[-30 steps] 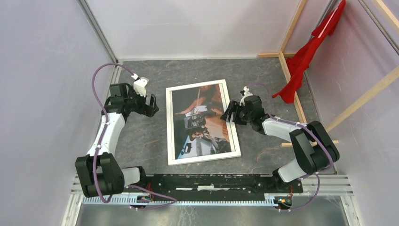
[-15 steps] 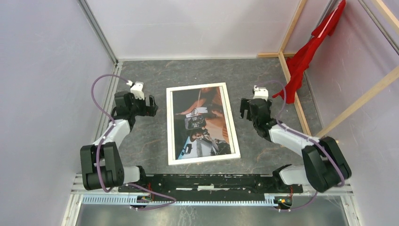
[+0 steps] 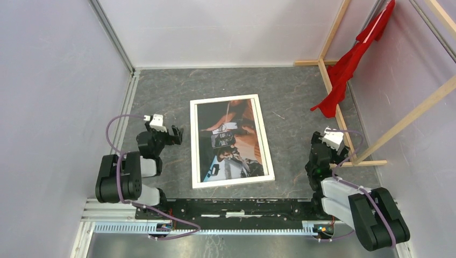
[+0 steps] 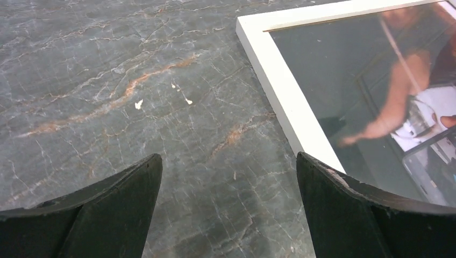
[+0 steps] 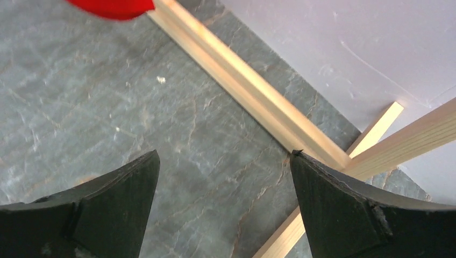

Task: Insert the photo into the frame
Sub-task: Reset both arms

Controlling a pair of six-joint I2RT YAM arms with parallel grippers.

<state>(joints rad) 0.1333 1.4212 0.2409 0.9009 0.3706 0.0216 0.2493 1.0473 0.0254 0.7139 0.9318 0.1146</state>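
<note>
The white frame (image 3: 194,145) lies flat in the middle of the grey table, front side up. The photo (image 3: 232,141) sits inside it, dark with skin-brown, teal and white patches. In the left wrist view the frame's far left corner (image 4: 279,80) and part of the photo (image 4: 387,91) show at the upper right. My left gripper (image 3: 173,134) is open and empty, left of the frame, low over the table (image 4: 226,161). My right gripper (image 3: 317,156) is open and empty, folded back at the right, well clear of the frame (image 5: 223,161).
Bare wooden beams (image 3: 336,99) stand at the right and back right, and show close ahead in the right wrist view (image 5: 253,91). A red cloth (image 3: 347,67) hangs on them, with its edge in the right wrist view (image 5: 113,6). Pale walls enclose the table.
The right arm has pulled back from the frame toward its base. The right gripper swung from the frame's right edge to the near right by the beams. The frame's right side, slightly raised before, has settled flat.
</note>
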